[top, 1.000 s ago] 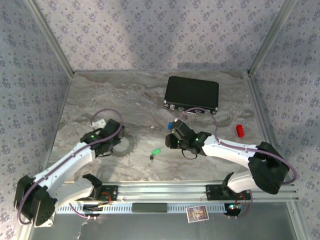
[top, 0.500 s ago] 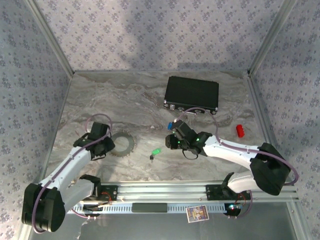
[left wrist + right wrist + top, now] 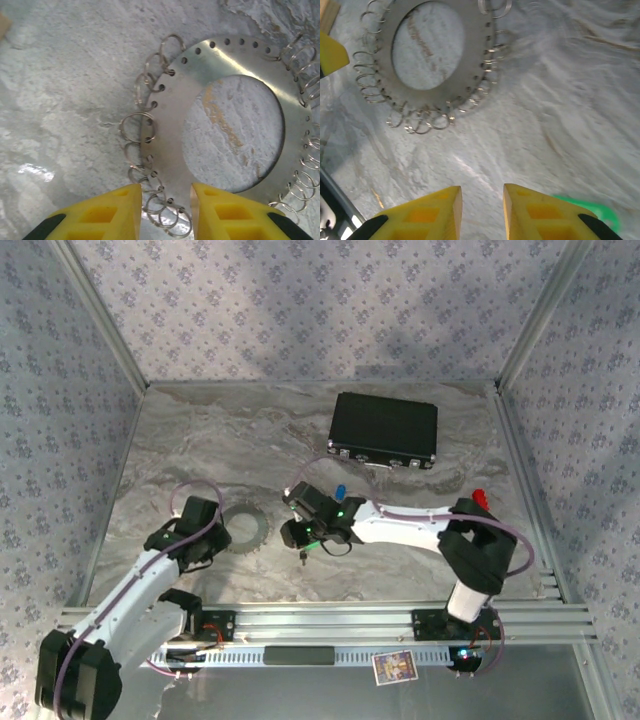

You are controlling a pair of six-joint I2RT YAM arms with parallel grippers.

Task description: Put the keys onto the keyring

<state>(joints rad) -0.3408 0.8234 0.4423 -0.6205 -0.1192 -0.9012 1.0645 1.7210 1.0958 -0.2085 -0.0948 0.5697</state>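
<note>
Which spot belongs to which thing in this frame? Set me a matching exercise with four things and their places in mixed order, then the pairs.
Things:
1. keyring
2. black case
3. blue key
4. small red object

Places:
a. far part of the table, toward the back wall
b. right side of the table, just behind the right arm's elbow
c. flat on the table, left of centre, next to the left arm
d. mid-table, just beyond the right arm's wrist

Pairs: 1-c, 2-a, 3-d, 4-b
</note>
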